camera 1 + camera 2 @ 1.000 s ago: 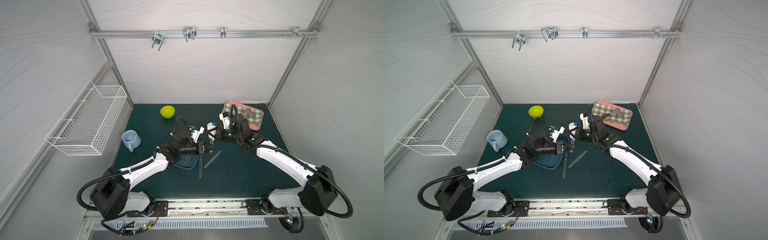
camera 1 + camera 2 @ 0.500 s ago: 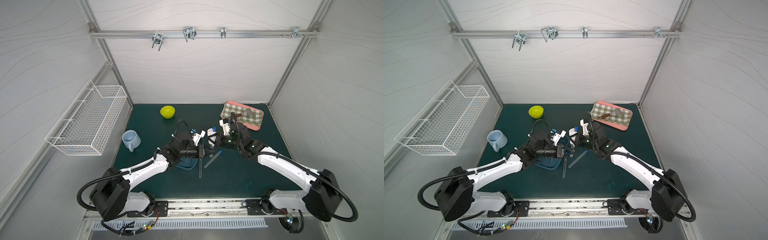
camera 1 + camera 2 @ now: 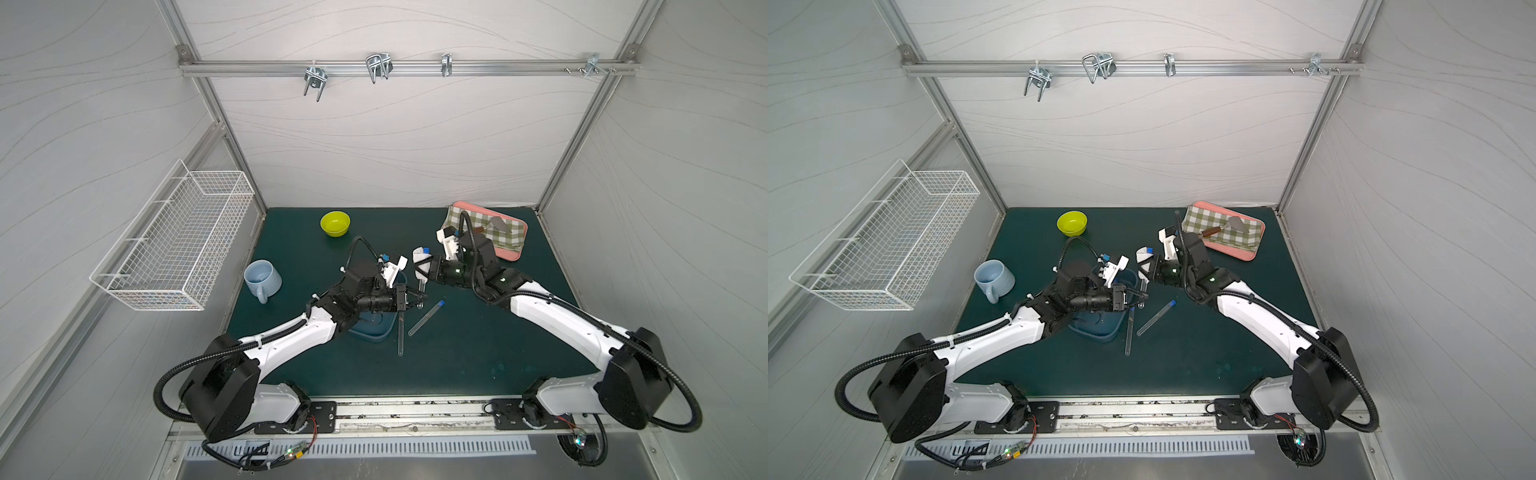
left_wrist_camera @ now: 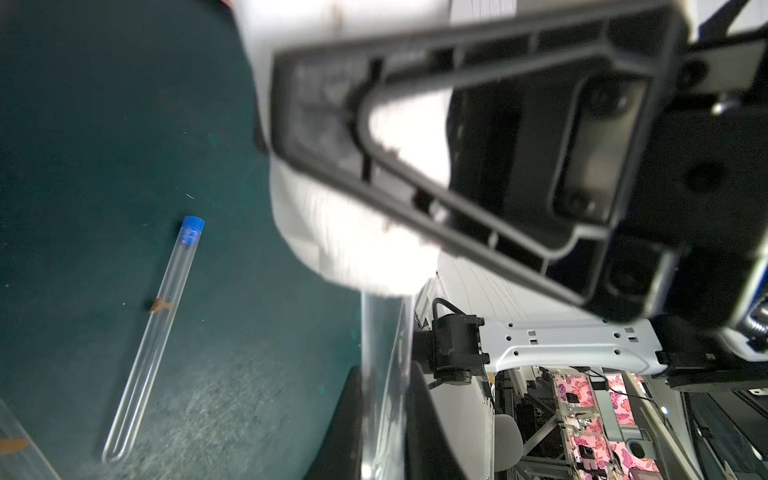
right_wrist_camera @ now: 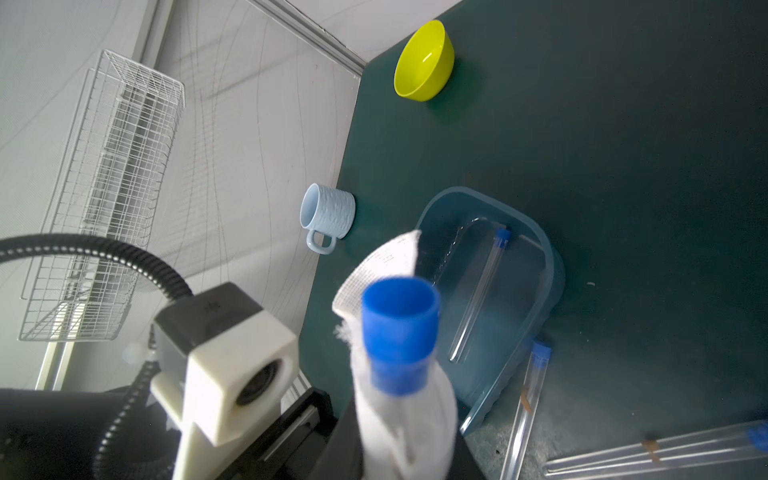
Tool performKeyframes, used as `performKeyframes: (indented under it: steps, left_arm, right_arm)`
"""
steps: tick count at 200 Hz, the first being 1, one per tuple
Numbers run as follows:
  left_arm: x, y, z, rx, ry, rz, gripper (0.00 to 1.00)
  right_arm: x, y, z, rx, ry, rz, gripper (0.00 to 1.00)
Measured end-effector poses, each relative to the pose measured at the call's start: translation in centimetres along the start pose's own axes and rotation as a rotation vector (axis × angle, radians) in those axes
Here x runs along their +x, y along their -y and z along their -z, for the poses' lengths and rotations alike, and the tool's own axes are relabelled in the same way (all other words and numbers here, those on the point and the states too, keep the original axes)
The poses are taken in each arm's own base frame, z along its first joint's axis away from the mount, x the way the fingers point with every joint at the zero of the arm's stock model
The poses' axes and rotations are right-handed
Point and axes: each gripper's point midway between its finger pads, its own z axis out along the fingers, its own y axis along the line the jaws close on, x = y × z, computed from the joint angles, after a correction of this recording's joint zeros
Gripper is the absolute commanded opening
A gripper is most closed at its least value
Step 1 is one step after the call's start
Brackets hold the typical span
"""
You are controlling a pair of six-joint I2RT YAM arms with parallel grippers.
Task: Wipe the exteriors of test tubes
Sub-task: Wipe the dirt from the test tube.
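Observation:
In both top views my left gripper (image 3: 419, 297) (image 3: 1142, 297) is shut on the lower end of an upright clear test tube (image 4: 384, 395). Its blue cap (image 5: 399, 332) sticks out of a white cloth (image 3: 422, 262) (image 5: 399, 415) wrapped round the upper part. My right gripper (image 3: 428, 270) (image 5: 399, 449) is shut on that cloth. Two more test tubes (image 3: 401, 332) (image 3: 426, 318) lie on the green mat, and each shows an orange mark in the right wrist view. Another tube (image 5: 478, 291) lies inside the blue container (image 5: 536, 249).
The blue container (image 3: 374, 332) sits under my left wrist. A pale blue mug (image 3: 262, 278) stands at the left and a yellow bowl (image 3: 335, 223) at the back. A pink tray (image 3: 515, 249) with checked cloth and a scraper is at the back right. A wire basket (image 3: 174, 241) hangs on the left wall.
My right gripper slid the cloth down the held tube toward my left gripper, then back up a little toward the cap. The left arm stayed nearly still.

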Motion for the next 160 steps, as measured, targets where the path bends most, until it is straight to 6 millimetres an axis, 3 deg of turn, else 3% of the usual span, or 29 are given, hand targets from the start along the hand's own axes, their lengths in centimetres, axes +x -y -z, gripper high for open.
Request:
performKeyframes:
  steps: [20, 52, 119, 137, 160]
  left_arm:
    - [-0.2, 0.3, 0.1, 0.007, 0.010, -0.009, 0.06]
    - [-0.1, 0.2, 0.2, 0.002, 0.006, -0.005, 0.06]
    - [1.1, -0.5, 0.1, -0.026, -0.038, 0.030, 0.06]
    - [1.3, -0.7, 0.1, -0.031, -0.042, 0.034, 0.06]
    - [0.8, -0.4, 0.2, -0.024, -0.022, 0.022, 0.06]
  right_arm:
    - [-0.7, -0.3, 0.2, -0.014, 0.005, 0.010, 0.20]
    - [-0.1, -0.4, 0.2, -0.017, -0.005, 0.011, 0.20]
    - [6.5, 0.2, 0.2, 0.009, -0.063, -0.011, 0.20]
    - [6.6, 0.3, 0.1, 0.016, -0.062, -0.011, 0.20]
    - [5.3, 0.2, 0.2, 0.019, -0.054, -0.012, 0.20]
